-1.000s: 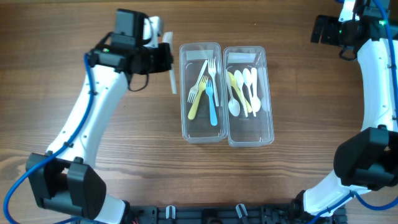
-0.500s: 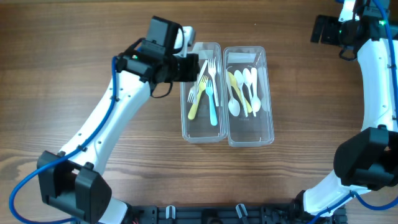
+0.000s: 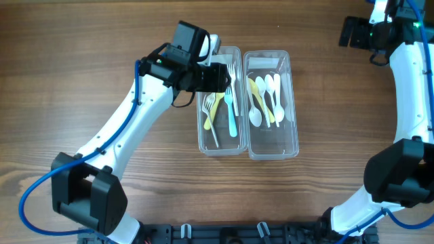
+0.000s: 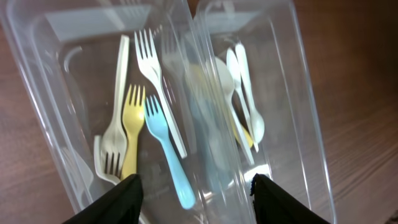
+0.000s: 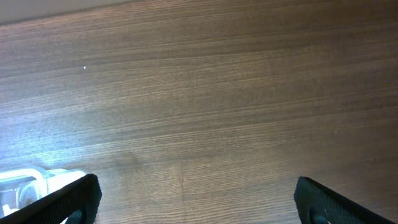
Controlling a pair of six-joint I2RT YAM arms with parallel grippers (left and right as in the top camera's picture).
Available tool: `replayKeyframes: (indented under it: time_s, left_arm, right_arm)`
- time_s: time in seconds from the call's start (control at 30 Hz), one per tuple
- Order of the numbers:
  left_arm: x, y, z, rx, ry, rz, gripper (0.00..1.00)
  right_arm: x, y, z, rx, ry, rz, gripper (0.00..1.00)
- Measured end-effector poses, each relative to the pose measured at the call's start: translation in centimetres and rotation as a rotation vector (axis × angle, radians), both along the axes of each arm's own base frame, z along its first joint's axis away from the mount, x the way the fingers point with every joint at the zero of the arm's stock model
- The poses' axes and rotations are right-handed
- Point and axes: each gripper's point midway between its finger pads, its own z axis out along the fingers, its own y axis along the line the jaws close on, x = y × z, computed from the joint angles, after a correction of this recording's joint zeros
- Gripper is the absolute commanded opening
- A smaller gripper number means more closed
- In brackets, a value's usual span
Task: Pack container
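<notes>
Left fingers (image 4: 127,200) now moved over the fork container (image 3: 220,152), spread apart and empty, the white utensil (image 3: 213,133) they carried now inside among forks (image 4: 152,74), we cannot name its kind, right fingers (image 5: 68,199) apart over tabletop (image 5: 199,93), in full view.

The table (image 3: 68,41) is brown wood with a fine streaky grain, and the two containers (image 3: 201,139) are clear, colourless plastic. The left one shows a light blue fork (image 4: 166,140), a yellow fork (image 4: 132,134) and white forks (image 4: 152,74); the right one shows white spoons (image 3: 273,91) and pale yellow spoons (image 3: 253,88). Both arms (image 3: 129,129) are white with black joints, the left one trailing a blue cable (image 3: 136,85).
</notes>
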Motion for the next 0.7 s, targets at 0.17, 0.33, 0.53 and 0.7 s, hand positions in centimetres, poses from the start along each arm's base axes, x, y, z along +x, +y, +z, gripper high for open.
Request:
replayKeyframes:
  time_s: [0.17,0.33,0.53,0.7]
  left_arm:
    - [3.2,1.9,1.4,-0.033,-0.094,0.069,0.73]
    - [6.9,9.3,4.3,0.001,-0.208,0.263,1.0]
    - [8.2,22.2,9.2,0.088,-0.343,0.581,1.0]
    - [7.7,29.1,10.0,0.137,-0.359,0.74,1.0]
  right_arm:
    - [0.0,0.0,0.0,0.0,0.0,0.0,1.0]
    - [0.0,0.0,0.0,0.0,0.0,0.0,1.0]
    - [0.0,0.0,0.0,0.0,0.0,0.0,1.0]
    - [0.0,0.0,0.0,0.0,0.0,0.0,1.0]
